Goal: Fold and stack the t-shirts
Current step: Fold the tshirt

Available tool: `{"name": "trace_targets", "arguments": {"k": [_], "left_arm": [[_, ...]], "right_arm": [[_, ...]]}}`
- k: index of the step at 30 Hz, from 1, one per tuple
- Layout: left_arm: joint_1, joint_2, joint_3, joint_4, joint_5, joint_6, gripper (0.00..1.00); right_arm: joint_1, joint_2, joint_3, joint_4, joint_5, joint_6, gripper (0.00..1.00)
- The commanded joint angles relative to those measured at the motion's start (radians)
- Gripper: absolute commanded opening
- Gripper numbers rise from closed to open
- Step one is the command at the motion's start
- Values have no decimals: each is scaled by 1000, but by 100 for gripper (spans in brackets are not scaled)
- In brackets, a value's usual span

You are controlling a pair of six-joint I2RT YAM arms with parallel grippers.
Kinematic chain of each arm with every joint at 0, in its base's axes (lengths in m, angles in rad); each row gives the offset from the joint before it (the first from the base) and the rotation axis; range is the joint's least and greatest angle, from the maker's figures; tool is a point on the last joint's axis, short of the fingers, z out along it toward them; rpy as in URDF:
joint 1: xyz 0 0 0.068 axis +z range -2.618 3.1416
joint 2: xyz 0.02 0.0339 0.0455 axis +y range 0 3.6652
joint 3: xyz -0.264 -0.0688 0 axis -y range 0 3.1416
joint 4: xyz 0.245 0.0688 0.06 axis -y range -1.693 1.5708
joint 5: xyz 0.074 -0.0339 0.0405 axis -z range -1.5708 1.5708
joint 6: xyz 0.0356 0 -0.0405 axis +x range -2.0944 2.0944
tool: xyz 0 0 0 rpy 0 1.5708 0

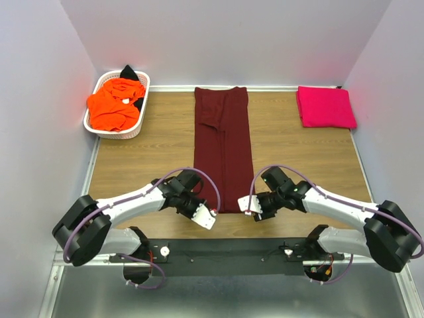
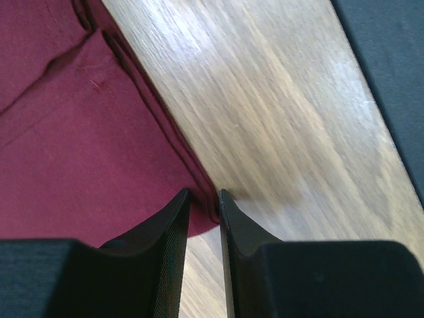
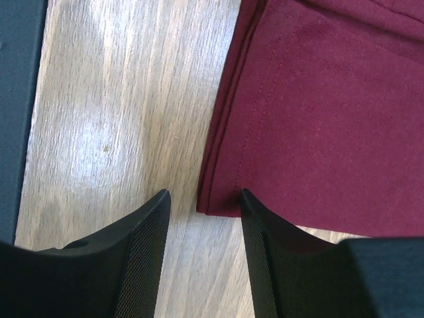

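The dark maroon t-shirt (image 1: 223,149) lies folded into a long narrow strip down the middle of the table. My left gripper (image 1: 213,213) is at its near left corner. In the left wrist view the jaws (image 2: 204,193) stand narrow, not yet closed on the layered corner of the maroon cloth (image 2: 66,132). My right gripper (image 1: 250,207) is at the near right corner. In the right wrist view it (image 3: 204,193) is open, with the corner of the shirt (image 3: 331,119) lying between its fingers. A folded bright pink t-shirt (image 1: 324,107) lies at the far right.
A white lattice basket (image 1: 99,127) at the far left holds a crumpled orange shirt (image 1: 112,106) and a black one (image 1: 132,71). Bare wooden table (image 1: 152,146) lies on both sides of the maroon strip. A dark bar runs along the near edge.
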Motion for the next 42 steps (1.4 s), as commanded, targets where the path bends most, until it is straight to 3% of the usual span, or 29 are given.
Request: {"name": "trace_targets", "arguments": {"k": [1,7,14,24,26,29,30,42], "left_arm": [[-9,58,32,-50,-23,18,33],[-9,104,58,-70,-50,-3,38],[-13,101,72,-126,-78,9,45],[-25,95,46,-108,-106,-8,31],[-30,111,55,-103,-106,-22,26],[-32,99,70,-106,-87,-35,11],[-32,93,75,-105,-83,-41,1],[-33,-16,144,-205,39,-86,0]], "right_arm": [[6,30,-17,0,64,7,53],[7,64,-14,0,71,15,47],[7,84,-9,0,71,34,32],[7,89,3,0,90,63,1],[7,87,9,-2,92,83,1],[7,67,26,-5,84,101,1],[6,49,31,-8,81,116,1],[26,-122,98,-160,43,211,1]]}}
